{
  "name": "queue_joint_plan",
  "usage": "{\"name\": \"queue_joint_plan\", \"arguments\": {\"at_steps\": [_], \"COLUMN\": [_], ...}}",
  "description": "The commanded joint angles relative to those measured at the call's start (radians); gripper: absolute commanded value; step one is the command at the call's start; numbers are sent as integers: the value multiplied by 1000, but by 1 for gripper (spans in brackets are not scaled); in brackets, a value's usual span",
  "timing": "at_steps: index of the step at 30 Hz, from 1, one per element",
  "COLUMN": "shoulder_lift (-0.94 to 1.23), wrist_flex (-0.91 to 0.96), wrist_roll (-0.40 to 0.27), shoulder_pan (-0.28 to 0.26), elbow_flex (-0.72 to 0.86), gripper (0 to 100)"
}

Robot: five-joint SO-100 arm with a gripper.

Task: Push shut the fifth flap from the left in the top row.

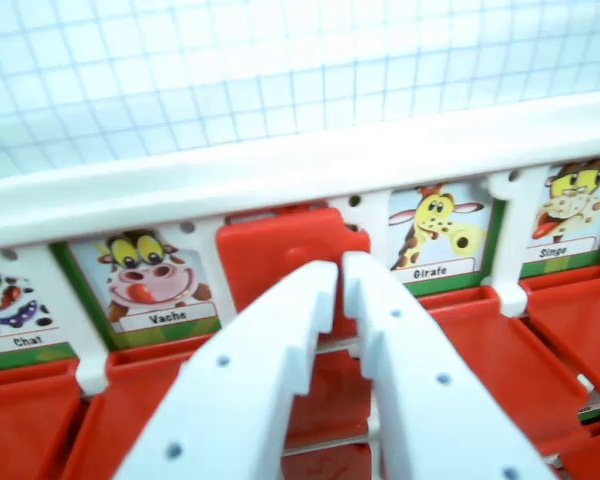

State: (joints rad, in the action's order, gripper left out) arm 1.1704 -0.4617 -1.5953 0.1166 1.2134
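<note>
The gripper reaches up from the bottom of the wrist view, its two white fingers nearly together with only a narrow gap between their tips.

Wrist view. Illumination is bright, even and diffuse; its source cannot be told. The white top rail of the board is overexposed, its surface detail washed out to a near-uniform glow. Above the rail, the gridded backdrop is pale, low in contrast and soft, its lines blurred. Below the rail, the white gripper fingers lie nearest the lens and are out of focus, with soft edges; a faint shadow darkens the narrow gap between them. The animal cards just beneath the rail are moderately sharp, their captions legible. The rail appears slanted and slightly bowed, suggesting wide-angle distortion. Red flaps show saturated colour with mild bleeding at edges.
</note>
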Motion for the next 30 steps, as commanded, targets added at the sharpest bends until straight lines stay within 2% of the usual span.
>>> {"name": "queue_joint_plan", "arguments": {"at_steps": [1,12,21,30], "shoulder_lift": [28,57,233,491], "wrist_flex": [32,17,-44,-176], "wrist_roll": [5,18,26,-6], "shoulder_pan": [-23,-34,-21,-3], "elbow_flex": [-138,-140,-17,160], "gripper": [0,0,0,0]}}
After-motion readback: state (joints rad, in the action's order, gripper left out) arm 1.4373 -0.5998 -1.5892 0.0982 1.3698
